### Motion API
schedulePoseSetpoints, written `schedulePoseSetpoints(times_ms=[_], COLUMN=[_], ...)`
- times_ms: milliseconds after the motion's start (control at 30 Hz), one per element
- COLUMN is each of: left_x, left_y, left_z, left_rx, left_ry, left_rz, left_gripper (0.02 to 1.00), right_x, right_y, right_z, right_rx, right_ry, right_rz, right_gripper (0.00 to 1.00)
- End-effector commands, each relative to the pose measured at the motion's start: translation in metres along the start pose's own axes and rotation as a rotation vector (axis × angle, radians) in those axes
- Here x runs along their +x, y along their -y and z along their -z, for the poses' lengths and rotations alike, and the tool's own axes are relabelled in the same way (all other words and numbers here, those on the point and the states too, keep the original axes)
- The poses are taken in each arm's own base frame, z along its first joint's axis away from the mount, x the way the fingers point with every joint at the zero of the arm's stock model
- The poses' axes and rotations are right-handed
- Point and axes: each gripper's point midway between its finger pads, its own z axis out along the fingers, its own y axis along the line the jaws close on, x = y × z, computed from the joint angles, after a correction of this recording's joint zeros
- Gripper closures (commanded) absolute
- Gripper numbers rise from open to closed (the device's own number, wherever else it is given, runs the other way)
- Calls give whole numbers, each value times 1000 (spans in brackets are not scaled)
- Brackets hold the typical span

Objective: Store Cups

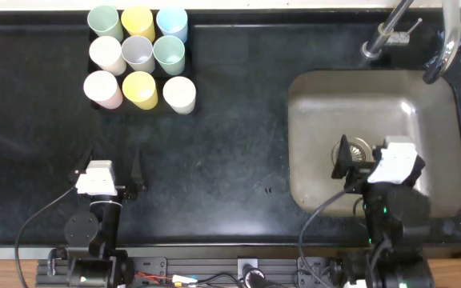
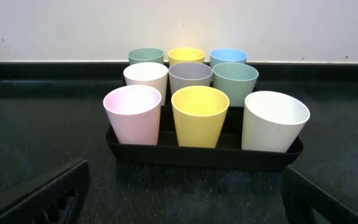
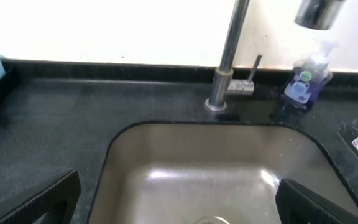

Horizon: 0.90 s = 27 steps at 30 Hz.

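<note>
Left wrist view: nine cups [image 2: 190, 78], three rows, one black tray [image 2: 197, 155].

We see a black tray [image 2: 204, 158] with a pink cup [image 2: 132, 118], yellow cup [image 2: 199, 119] and white cup [image 2: 273, 124] nearest, a grey cup [image 2: 190, 76] centred, a blue cup [image 2: 229, 57] far right; counter [image 1: 214, 176] speckled black, sink [image 1: 326, 104] silver-grey.

Dark speckled surface [image 1: 230, 160], glossy, runs full width. Steel sink [image 1: 318, 96] sunk into its right part, rounded corners, round drain [image 1: 361, 147] in basin floor. Chrome faucet [image 3: 227, 56] rises from surface just behind sink's back rim, thin lever [image 3: 254, 65] at its side. Pump soap bottle [image 3: 307, 81], blue liquid, stands near faucet base. Pale wall [image 2: 179, 25] behind surface. Wood-toned strip [image 1: 6, 272] along near edge.
</note>
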Motion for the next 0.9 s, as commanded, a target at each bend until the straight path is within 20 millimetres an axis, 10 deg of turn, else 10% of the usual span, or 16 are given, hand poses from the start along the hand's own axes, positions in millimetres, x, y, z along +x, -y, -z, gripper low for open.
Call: schedulePoseSetpoints(times_ms=[33,467,900], left_x=[0,0,0], left_y=[0,0,0], left_z=[0,0,0], left_rx=[4,4,4], left_ry=[6,6,6], left_rz=[-18,-18,-18], left_gripper=[18,18,18], right_x=[4,9,23], right_y=[2,37,10], right_z=[7,-1,-1], right_rx=[5,201,24], right_ry=[39,134,187], right_rz=[-3,73,62], right_gripper=[5,5,5])
